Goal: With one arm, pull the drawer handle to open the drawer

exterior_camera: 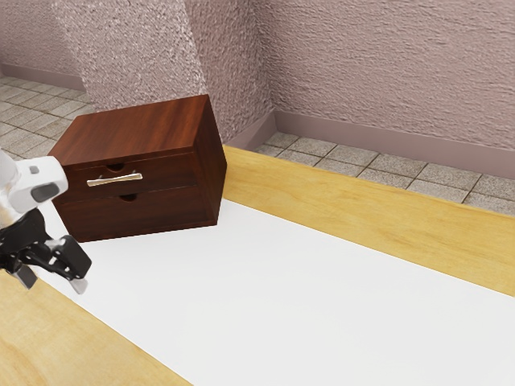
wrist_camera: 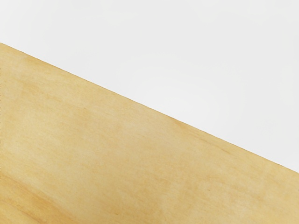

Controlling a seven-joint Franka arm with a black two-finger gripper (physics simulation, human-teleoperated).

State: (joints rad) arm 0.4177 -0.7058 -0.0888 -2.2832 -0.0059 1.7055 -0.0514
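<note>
Beside the cabinet (exterior_camera: pixel 161 133), end effector (exterior_camera: pixel 53 281), handle (exterior_camera: pixel 114 179) apart

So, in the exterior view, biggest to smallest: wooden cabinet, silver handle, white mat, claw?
white mat
wooden cabinet
claw
silver handle
The claw is nearer the camera, so claw over handle is unsure.

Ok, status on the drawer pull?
Gripper open, low over the table, short of the cabinet. Drawer looks shut, handle untouched. Nothing between gripper and handle.
</note>
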